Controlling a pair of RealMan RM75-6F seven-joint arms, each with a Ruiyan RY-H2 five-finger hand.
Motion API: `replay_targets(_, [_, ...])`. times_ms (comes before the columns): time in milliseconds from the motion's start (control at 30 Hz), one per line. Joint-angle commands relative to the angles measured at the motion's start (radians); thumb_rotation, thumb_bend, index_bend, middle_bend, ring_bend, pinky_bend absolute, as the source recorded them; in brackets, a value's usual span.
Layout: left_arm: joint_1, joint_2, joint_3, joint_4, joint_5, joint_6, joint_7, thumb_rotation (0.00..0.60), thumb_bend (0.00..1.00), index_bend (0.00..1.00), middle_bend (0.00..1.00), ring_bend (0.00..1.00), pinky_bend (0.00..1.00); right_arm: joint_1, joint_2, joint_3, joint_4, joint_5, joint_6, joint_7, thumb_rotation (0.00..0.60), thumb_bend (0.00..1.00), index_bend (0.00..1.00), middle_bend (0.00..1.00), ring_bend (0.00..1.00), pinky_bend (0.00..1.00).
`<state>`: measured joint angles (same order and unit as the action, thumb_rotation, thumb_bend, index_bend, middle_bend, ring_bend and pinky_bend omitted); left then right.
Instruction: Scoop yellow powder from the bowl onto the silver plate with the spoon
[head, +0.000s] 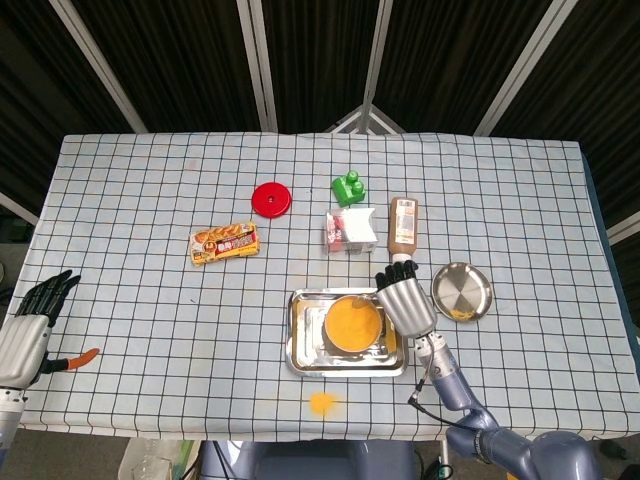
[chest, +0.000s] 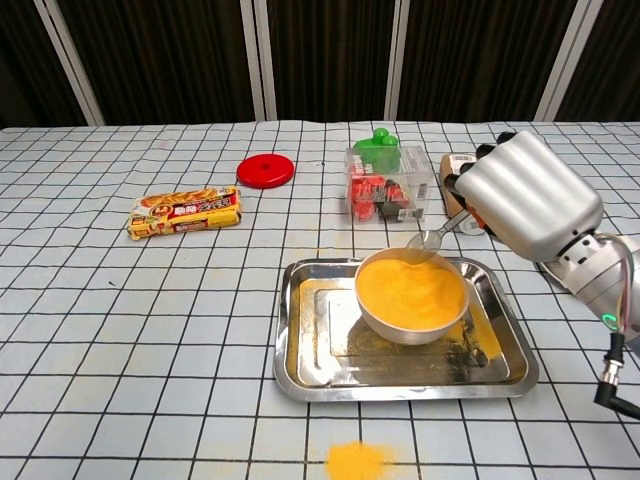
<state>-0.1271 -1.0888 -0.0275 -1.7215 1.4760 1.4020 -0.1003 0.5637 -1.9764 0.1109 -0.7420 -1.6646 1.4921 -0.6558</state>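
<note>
holding the spoon (chest: 432, 238) by its handle, the right hand (chest: 520, 195) kept the spoon's bowl just above the far rim of the bowl (chest: 411, 296), which was full of yellow powder (chest: 410, 289) and stood in a steel tray (chest: 300, 340). the left hand (head: 28, 325) hovered well above the table's near left edge with fingers apart and nothing in it, its thumb tipped in orange.

in my judgement the step in hand was scooping powder from the bowl for the silver plate (head: 462, 291), which stood to the right of the tray, apart from it. to carry it there well the spoon should be kept level and moved slowly, low over the cloth, and tipped only when over the plate's middle. a spill of powder (chest: 356, 461) on the cloth in front of the tray showed how easily it falls. whether the spoon held powder i could not tell.

the snack packet (chest: 185, 212) and the brown bottle (head: 403, 228) had labels, but the writing was too small to read.
</note>
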Motion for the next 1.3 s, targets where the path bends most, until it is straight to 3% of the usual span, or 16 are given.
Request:
replay_targets(33, [0.001, 0.001, 0.001, -0.001, 0.002, 0.001, -0.001, 0.6, 0.0, 0.0, 0.0, 0.0, 0.0, -0.002, -0.012, -0.005, 0.032, -0.004, 0.015, 0.02, 0.6, 0.68, 0.81, 0.6, 0.5, 0.5])
replay_targets(567, [0.003, -0.003, 0.003, -0.003, 0.003, 0.005, 0.007, 0.6, 0.0, 0.0, 0.0, 0.0, 0.0, -0.022, -0.054, -0.025, 0.172, -0.004, 0.062, 0.128, 0.6, 0.68, 0.81, 0.6, 0.5, 0.5])
replay_targets(1300, [0.003, -0.003, 0.002, -0.002, 0.007, 0.008, 0.002, 0.6, 0.0, 0.0, 0.0, 0.0, 0.0, -0.058, -0.102, -0.09, 0.196, -0.03, 0.072, 0.141, 0.6, 0.68, 0.81, 0.6, 0.5, 0.5])
